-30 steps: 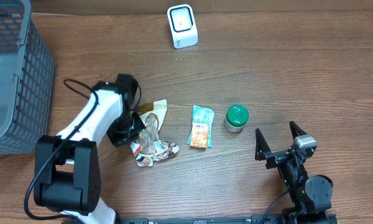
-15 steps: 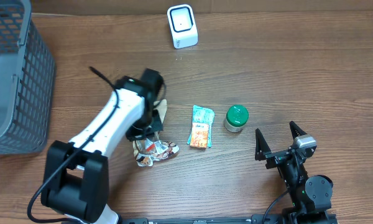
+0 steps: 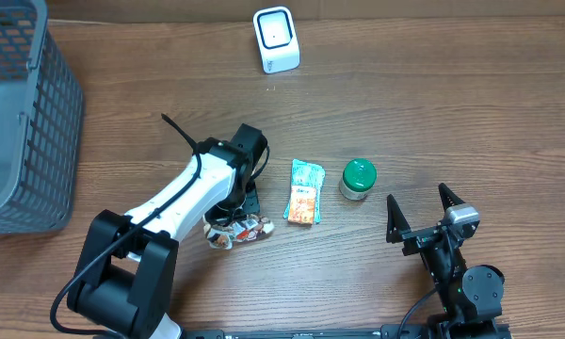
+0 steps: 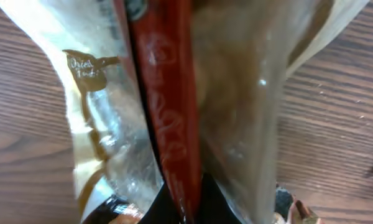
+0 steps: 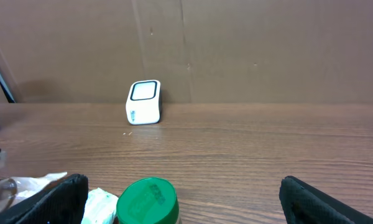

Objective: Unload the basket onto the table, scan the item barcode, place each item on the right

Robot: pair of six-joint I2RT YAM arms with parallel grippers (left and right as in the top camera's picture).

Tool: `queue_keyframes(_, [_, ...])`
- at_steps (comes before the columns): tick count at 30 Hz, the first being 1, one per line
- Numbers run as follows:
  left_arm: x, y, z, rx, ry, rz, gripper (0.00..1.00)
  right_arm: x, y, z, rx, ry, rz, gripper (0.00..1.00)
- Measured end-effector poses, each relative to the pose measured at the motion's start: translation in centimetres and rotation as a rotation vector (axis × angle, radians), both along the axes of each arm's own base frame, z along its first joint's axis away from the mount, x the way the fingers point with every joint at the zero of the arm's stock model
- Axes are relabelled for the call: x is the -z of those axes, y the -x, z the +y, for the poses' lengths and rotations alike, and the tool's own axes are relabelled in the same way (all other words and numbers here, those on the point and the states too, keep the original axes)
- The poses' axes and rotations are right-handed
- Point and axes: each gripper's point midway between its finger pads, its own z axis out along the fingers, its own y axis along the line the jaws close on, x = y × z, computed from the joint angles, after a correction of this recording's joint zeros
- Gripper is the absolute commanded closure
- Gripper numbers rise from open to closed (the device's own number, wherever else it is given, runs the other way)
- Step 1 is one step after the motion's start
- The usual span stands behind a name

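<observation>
Table (image 3: 452, 113): brown wood grain; everything below rests on it.
Basket (image 3: 19, 122): grey mesh, at the far-left edge and partly out of the overhead view, well apart from the other items.
Left arm (image 3: 184, 193): white and black, reaching from the near-left edge toward the middle of the table.
Left gripper (image 3: 248, 200): over the upper end of the snack bag, fingers together. In the wrist view the film runs down into the dark fingertips, so it appears pinched on the bag, though the close view is blurred.
Right gripper (image 3: 421, 215): at the near-right edge, fingers spread wide and holding nothing, well apart from every item.
Snack bag (image 3: 235, 229): clear crinkled film with brown and red print, its lower end on the table just left of the packet. Whether a barcode shows cannot be told.
Scanner (image 3: 276, 40): small white box with a dark window, upright at the far edge, well apart from the bag.
Packet (image 3: 303, 191): teal and orange, lying flat between the bag and the jar.
Jar (image 3: 359, 176): green lid, upright, just right of the packet.
</observation>
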Motion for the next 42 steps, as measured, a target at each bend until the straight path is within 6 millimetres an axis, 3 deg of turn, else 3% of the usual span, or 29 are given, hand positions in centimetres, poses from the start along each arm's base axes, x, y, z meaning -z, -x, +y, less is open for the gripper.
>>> queue_keyframes(6, [0.4,0.4,0.1,0.001,0.004,0.000,0.90,0.0,0.0,0.0,0.000,0.000,0.000,0.00])
queue_keyframes(10, [0.4,0.6,0.2,0.004,0.003,0.005,0.76,0.0,0.0,0.0,0.000,0.000,0.000,0.00])
queue_keyframes(17, [-0.2,1.6,1.2,-0.002,-0.024,0.064,0.71,0.0,0.0,0.0,0.000,0.000,0.000,0.00])
queue_keyframes(20, [-1.2,1.2,1.3,-0.005,-0.026,0.071,0.71,0.0,0.0,0.0,0.000,0.000,0.000,0.00])
queue_keyframes(24, [-4.4,-0.8,1.0,-0.008,-0.024,0.033,0.71,0.0,0.0,0.0,0.000,0.000,0.000,0.00])
queue_keyframes(29, [-7.5,-2.4,2.2,-0.037,-0.056,0.000,0.67,0.0,0.0,0.0,0.000,0.000,0.000,0.00])
queue_keyframes(33, [-8.9,-4.2,4.3,-0.094,-0.071,-0.046,0.38,0.0,0.0,0.0,0.000,0.000,0.000,0.00])
queue_keyframes(36, [-8.9,-4.8,7.6,-0.187,-0.089,-0.046,0.36,0.0,0.0,0.0,0.000,0.000,0.000,0.00])
queue_keyframes(38, [-8.9,-5.0,9.4,-0.243,-0.095,-0.044,0.22,0.0,0.0,0.0,0.000,0.000,0.000,0.00])
queue_keyframes(39, [-9.0,-5.0,10.5,-0.276,-0.099,-0.042,0.07,0.0,0.0,0.0,0.000,0.000,0.000,0.00])
queue_keyframes(40, [-9.0,-5.0,11.5,-0.306,-0.103,-0.040,0.00,0.0,0.0,0.0,0.000,0.000,0.000,0.00])
queue_keyframes(42, [-9.0,-5.0,12.7,-0.340,-0.109,-0.038,0.00,0.0,0.0,0.0,0.000,0.000,0.000,0.00])
